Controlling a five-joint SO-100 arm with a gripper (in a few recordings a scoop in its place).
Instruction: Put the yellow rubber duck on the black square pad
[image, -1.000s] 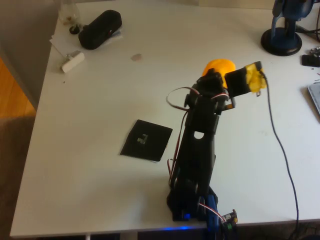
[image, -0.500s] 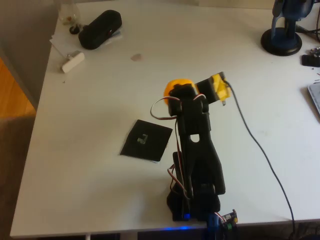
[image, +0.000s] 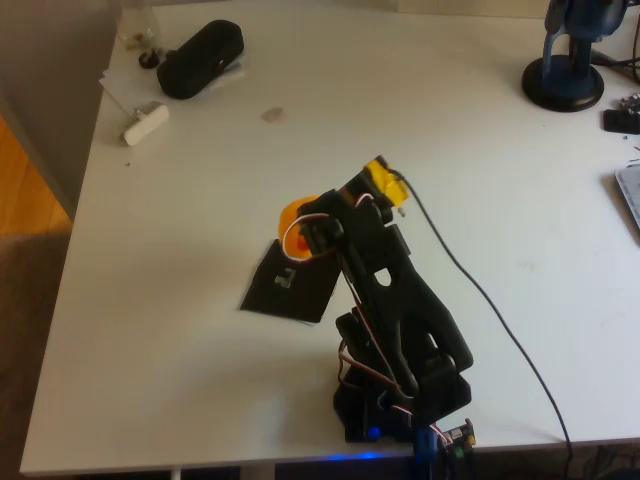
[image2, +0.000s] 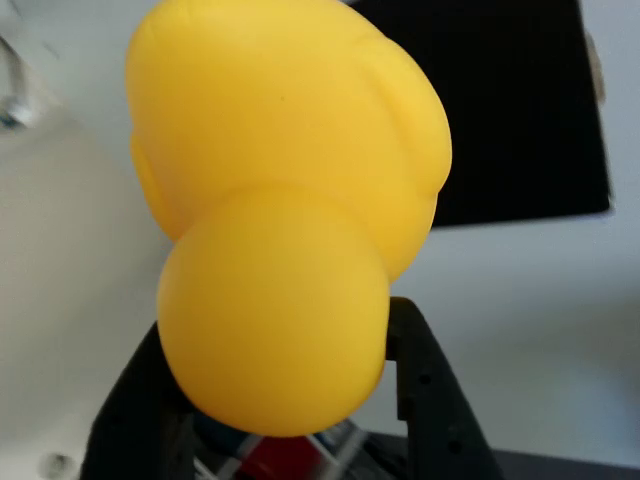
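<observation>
Yellow rubber duck (image: 296, 213) mostly hidden behind the arm in the overhead view; beak and eyes unseen in the wrist view. Black square pad (image2: 500, 110) cut off at the wrist view's top edge, right corner covered by the arm overhead. Gripper (image2: 290, 420) fingers largely visible on both sides of the duck.
</observation>
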